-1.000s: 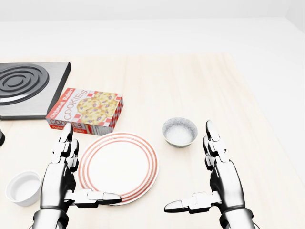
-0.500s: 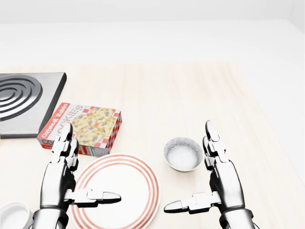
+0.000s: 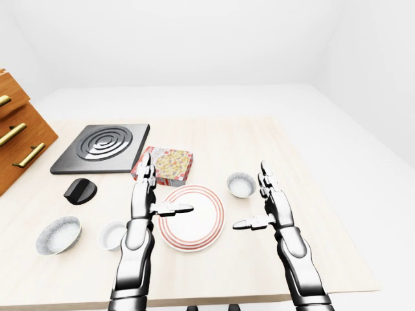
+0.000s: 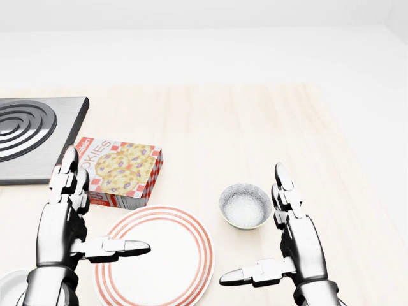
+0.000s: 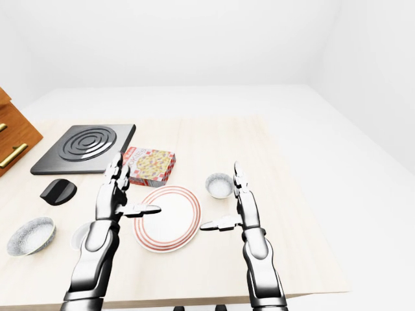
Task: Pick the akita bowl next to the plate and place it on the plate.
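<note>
Near the pale wooden table's [image 4: 255,127] middle, the small grey speckled akita bowl [image 4: 245,206] sits beside the red-ringed white plate [image 4: 155,256] — apart from it. Both chrome hands, left [image 4: 64,223] and right [image 4: 290,242], hover open-fingered, empty. Box [image 4: 118,172] reads "COOKIES".

In the head view, the bowl [image 4: 245,205] sits on my tabletop [image 4: 255,127] at two o'clock from the plate [image 4: 156,255], the cookie box [image 4: 121,171] at eleven.
</note>
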Robot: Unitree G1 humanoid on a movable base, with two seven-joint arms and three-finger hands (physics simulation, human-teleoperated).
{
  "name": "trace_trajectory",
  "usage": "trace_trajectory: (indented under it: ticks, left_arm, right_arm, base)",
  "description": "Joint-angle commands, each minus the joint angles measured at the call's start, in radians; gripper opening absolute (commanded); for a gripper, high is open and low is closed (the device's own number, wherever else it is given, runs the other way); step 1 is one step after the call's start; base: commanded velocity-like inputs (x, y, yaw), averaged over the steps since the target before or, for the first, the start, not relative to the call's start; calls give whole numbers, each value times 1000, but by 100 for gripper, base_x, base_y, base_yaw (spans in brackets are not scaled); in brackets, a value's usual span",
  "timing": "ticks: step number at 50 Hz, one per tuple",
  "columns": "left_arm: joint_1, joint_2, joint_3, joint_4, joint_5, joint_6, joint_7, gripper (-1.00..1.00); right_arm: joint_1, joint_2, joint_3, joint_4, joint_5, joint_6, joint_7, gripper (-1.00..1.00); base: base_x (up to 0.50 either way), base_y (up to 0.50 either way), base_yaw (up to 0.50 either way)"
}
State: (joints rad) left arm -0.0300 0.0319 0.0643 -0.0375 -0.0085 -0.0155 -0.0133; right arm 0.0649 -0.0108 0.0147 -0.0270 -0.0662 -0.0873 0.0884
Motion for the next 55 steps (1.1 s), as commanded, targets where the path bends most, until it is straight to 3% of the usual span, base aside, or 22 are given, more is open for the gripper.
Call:
trace_trajectory:
  ticks: [1, 8, 16, 45, 55]
  left_arm:
    - [-53, 31, 79, -188, -63, 103, 31, 100]
    - [-129, 106, 191, -239, -130, 103, 73, 100]
    - [-165, 169, 261, -199, -178, 103, 100, 100]
    - [-180, 205, 282, -148, -193, 103, 127, 100]
    - [-184, 214, 292, -143, -205, 103, 133, 100]
  right_arm:
    - [0, 0, -1, 12, 0, 0, -1, 100]
    - [2, 0, -1, 4, -1, 0, -2, 100]
    - [2, -1, 0, 5, -7, 0, -5, 100]
    - [-11, -3, -2, 63, -30, 0, -16, 100]
    - [-13, -22, -9, 38, -133, 0, -53, 100]
  base:
    - [0, 0, 0]
    - [0, 0, 0]
    - [0, 0, 0]
    - [0, 0, 0]
    - [0, 0, 0]
